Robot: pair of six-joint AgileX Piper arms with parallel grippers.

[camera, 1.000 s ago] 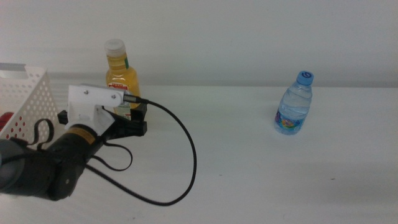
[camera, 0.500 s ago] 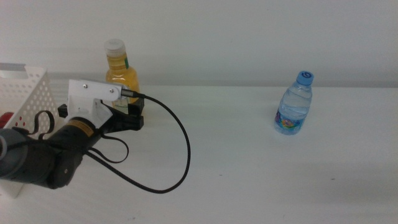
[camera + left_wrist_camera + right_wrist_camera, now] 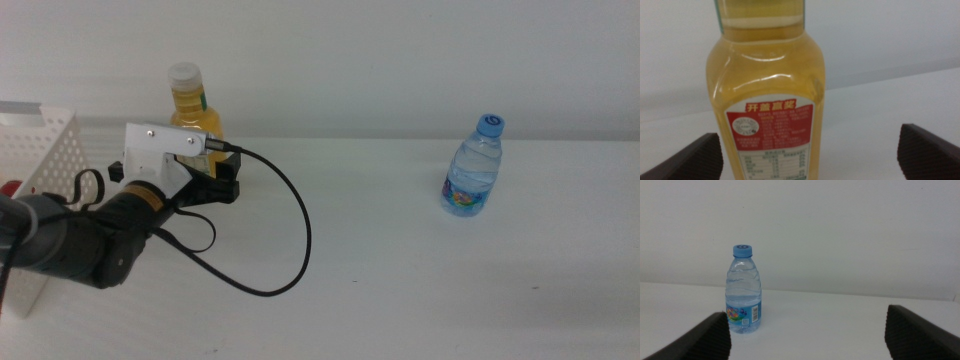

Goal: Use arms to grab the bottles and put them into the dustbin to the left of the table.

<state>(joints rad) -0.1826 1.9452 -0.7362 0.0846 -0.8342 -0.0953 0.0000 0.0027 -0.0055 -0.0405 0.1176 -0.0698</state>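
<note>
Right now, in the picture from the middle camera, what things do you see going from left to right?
White dustbin → left arm with its open left gripper around the yellow juice bottle → black cable → blue-capped water bottle. Both bottles rest on the white table. The right gripper is out of this view.

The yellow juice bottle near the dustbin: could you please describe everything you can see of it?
The yellow juice bottle stands upright on the white table at its far edge, just right of the white perforated dustbin. It looks like clear plastic filled with yellow liquid, with a white cap, square shoulders and a red and white printed label. The left pincer is open, one jaw on each side of the lower body with gaps showing; nothing visibly touches the bottle but the table.
</note>
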